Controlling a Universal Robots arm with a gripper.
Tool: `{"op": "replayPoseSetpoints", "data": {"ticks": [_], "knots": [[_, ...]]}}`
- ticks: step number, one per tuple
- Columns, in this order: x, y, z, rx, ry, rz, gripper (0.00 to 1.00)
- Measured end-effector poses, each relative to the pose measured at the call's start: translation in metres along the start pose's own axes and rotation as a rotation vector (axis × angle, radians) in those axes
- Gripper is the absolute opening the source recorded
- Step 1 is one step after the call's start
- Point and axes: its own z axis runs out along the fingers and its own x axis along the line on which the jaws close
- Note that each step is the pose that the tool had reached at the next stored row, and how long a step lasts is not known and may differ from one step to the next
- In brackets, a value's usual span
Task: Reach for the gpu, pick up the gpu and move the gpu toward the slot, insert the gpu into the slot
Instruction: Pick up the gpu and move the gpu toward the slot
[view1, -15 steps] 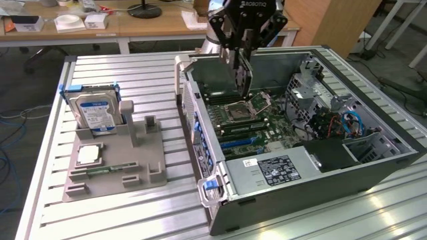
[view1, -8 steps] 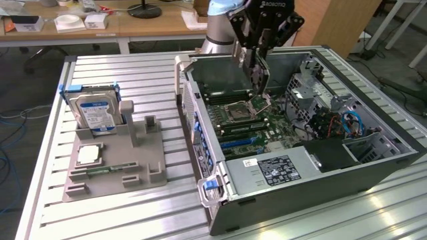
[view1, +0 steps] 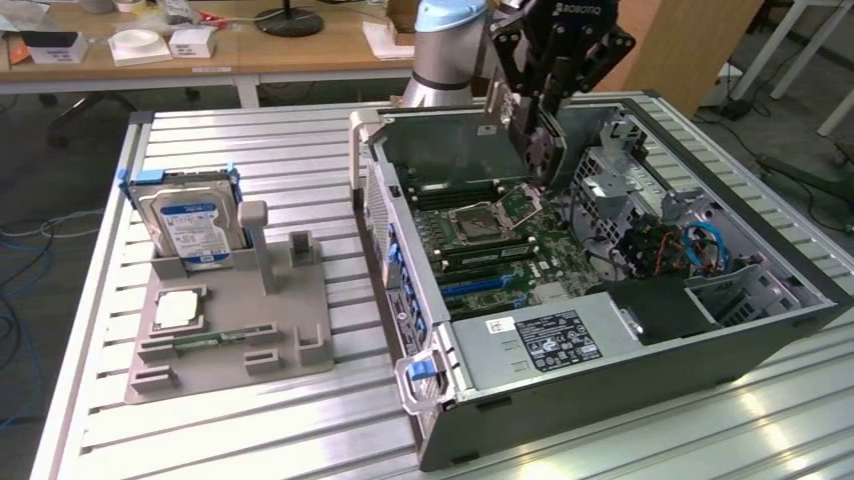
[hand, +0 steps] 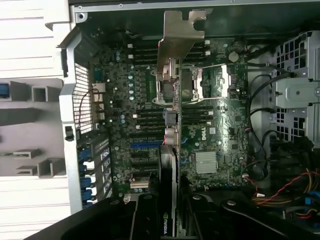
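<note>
My gripper (view1: 545, 95) hangs over the open computer case (view1: 747, 320), shut on the gpu (view1: 541, 150). The dark card hangs edge-down from the fingers, above the motherboard (view1: 514, 250) near the CPU socket (view1: 481, 215). In the wrist view the gpu (hand: 170, 135) runs edge-on away from the black fingers (hand: 145, 217), its metal bracket (hand: 176, 45) at the far end. The card floats clear of the board. A blue slot (hand: 145, 146) lies on the board just beside the card's line; blue slots (view1: 474, 285) also show in the exterior view.
On the exterior view's left a grey fixture (view1: 227, 330) holds a blue-labelled hard drive (view1: 194, 225), a CPU (view1: 180, 308) and a green memory stick (view1: 207, 340). Case walls, a drive cage (view1: 627, 180) and cables (view1: 687, 245) surround the board.
</note>
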Motion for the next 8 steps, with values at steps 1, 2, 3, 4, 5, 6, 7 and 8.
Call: {"op": "replayPoseSetpoints", "data": {"ticks": [1, 2, 3, 4, 5, 6, 7, 8], "knots": [[-0.003, 0.0002, 0.0, 0.0001, 0.0012, 0.0, 0.26], [-0.007, 0.0005, 0.0, 0.0002, 0.0027, 0.0, 0.26], [-0.011, 0.0008, -0.0001, 0.0004, 0.0043, 0.0, 0.26], [-0.015, 0.0011, -0.0001, 0.0004, 0.0058, 0.0, 0.26], [-0.019, 0.0014, -0.0001, 0.0006, 0.0073, 0.0, 0.26], [-0.023, 0.0017, -0.0002, 0.0008, 0.009, 0.0, 0.26], [-0.027, 0.002, -0.0002, 0.0008, 0.0107, 0.0, 0.26], [-0.031, 0.0023, -0.0002, 0.0009, 0.0125, 0.0, 0.26]]}}
